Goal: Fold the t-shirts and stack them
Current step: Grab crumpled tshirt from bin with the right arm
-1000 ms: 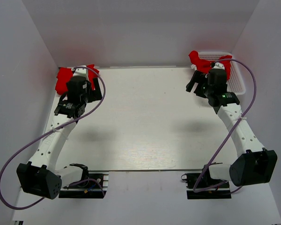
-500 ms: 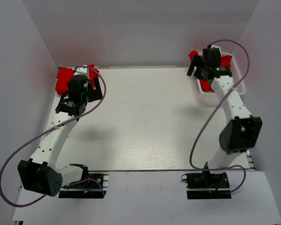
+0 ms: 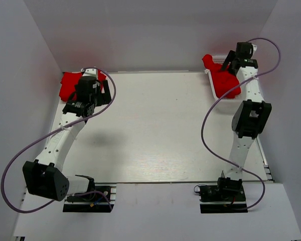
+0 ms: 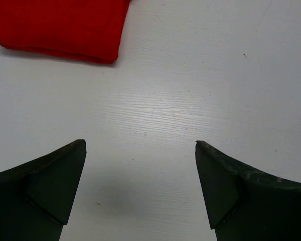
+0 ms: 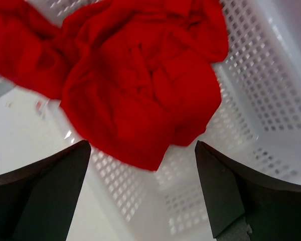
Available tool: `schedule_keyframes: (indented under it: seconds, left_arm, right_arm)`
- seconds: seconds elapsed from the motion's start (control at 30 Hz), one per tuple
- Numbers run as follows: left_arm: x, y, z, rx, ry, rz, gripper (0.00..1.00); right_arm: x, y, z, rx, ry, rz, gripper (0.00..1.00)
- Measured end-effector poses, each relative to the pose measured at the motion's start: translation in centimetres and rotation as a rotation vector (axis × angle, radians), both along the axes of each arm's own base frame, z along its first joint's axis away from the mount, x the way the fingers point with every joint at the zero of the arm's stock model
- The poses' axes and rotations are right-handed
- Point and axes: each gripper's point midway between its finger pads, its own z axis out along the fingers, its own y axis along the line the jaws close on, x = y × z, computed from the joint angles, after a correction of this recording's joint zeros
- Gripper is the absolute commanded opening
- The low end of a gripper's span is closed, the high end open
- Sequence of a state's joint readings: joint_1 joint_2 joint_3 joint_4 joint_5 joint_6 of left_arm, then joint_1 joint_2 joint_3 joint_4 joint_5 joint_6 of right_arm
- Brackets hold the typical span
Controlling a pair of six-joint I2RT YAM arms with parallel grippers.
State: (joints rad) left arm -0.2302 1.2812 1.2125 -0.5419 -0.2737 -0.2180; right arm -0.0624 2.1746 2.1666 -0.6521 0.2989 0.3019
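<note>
From above, the left gripper (image 3: 93, 94) hangs beside a folded red t-shirt (image 3: 69, 84) at the table's (image 3: 155, 125) far-left corner. The right gripper (image 3: 232, 63) is stretched over a crumpled red t-shirt (image 3: 224, 83) in the white mesh basket (image 3: 212, 88) at far right, with broad tabletop between them.

Left wrist: fingers spread wide and empty, the folded edge just ahead.

Right wrist: fingers wide apart, holding nothing, above the heap; here the basket's mesh shows.

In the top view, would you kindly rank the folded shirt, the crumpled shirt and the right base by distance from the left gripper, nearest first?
1. Folded shirt, far left corner.
2. Crumpled shirt, far right corner.
3. Right base, near right edge.
</note>
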Motion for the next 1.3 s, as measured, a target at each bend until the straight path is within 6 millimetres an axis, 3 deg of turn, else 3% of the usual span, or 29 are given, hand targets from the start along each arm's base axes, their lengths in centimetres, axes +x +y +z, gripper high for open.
schedule_keyframes:
  seconds: [0.13, 0.27, 0.43, 0.6, 0.8, 0.9, 0.93, 0.97, 1.1, 1.3]
  left_arm:
    - [0.4, -0.1, -0.5, 0.004, 0.017, -0.001, 1.00]
    - [1.0, -0.3, -1.3, 0.009, 0.041, -0.003, 1.00]
    - [1.5, -0.4, -2.3, 0.015, 0.071, -0.005, 1.00]
    - [1.8, -0.5, -2.9, 0.022, 0.090, -0.005, 1.00]
    - [1.7, -0.4, -3.2, 0.028, 0.105, -0.001, 1.00]
    - [1.6, -0.2, -3.3, 0.033, 0.110, 0.003, 1.00]
    - [1.6, -0.2, -3.3, 0.034, 0.111, 0.005, 1.00]
    - [1.6, -0.1, -3.4, 0.037, 0.112, 0.008, 1.00]
    - [1.7, 0.0, -3.4, 0.043, 0.115, 0.015, 1.00]
    - [1.7, 0.1, -3.4, 0.045, 0.114, 0.019, 1.00]
  right_arm:
    - [2.4, -3.7, -1.6, 0.015, -0.052, -0.044, 0.90]
    - [4.6, -5.4, -5.4, 0.061, -0.070, -0.043, 0.90]
    - [7.0, -5.3, -10.5, 0.164, -0.085, -0.014, 0.90]
    - [8.8, -5.2, -12.6, 0.208, -0.125, 0.001, 0.90]
    - [11.5, -5.0, -13.7, 0.242, -0.222, -0.011, 0.87]
    - [12.5, -4.9, -14.8, 0.253, -0.254, -0.024, 0.69]
    - [12.9, -4.8, -14.9, 0.252, -0.270, -0.026, 0.50]
    - [13.2, -4.8, -14.8, 0.253, -0.284, -0.029, 0.38]
    - [13.9, -4.5, -15.1, 0.281, -0.319, -0.038, 0.03]
    - [14.1, -4.1, -14.9, 0.285, -0.346, -0.049, 0.00]
